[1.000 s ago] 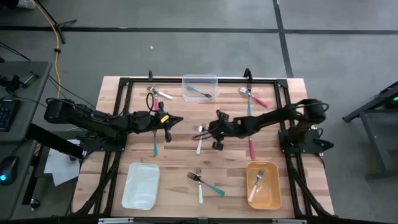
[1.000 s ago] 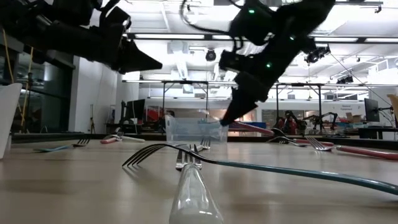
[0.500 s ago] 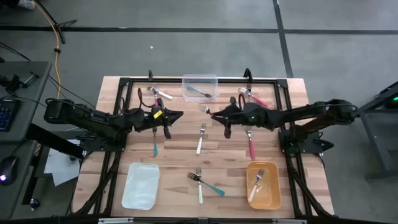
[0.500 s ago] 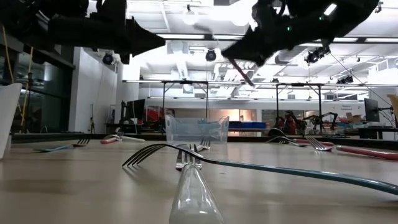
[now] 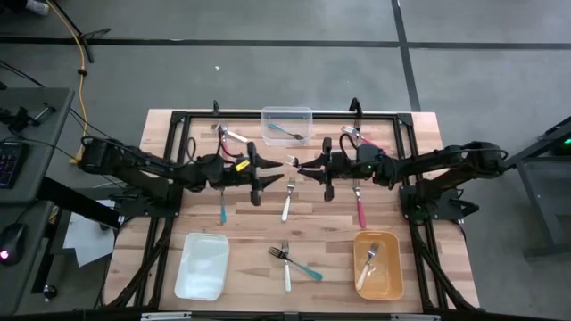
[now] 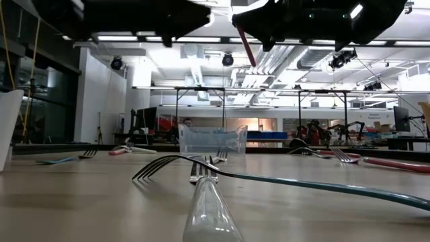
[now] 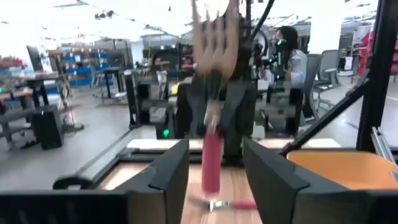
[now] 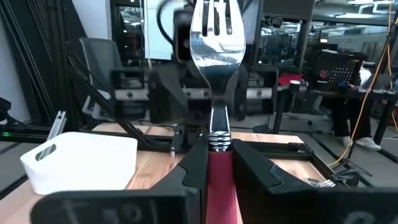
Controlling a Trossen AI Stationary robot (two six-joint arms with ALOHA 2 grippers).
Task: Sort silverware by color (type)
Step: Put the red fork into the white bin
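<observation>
My right gripper hovers over the table's middle, shut on a pink-handled fork whose silver head points up. My left gripper faces it from the left, open. In the left wrist view its fingers frame the fork without touching it. Other silverware lies flat on the table: a teal fork, a white fork, two pink forks, and crossed teal and white forks near the front edge. My right gripper pinches the fork's pink handle between its two fingers, just below the metal neck. The fingers come in level from the table's right. The fork stands nearly upright, tines up, with the handle's free end hanging below the fingers, clear of the table.
A clear container at the far middle holds a teal fork. A white tray sits near left. An orange tray near right holds a white fork. A black frame runs around the table. One more fork lies far left.
My right gripper has risen from the table with the pink fork and tipped from pointing down to level, so the fork's head now stands up. My left gripper has moved up and toward the table's right, closer to the fork, and has opened.
</observation>
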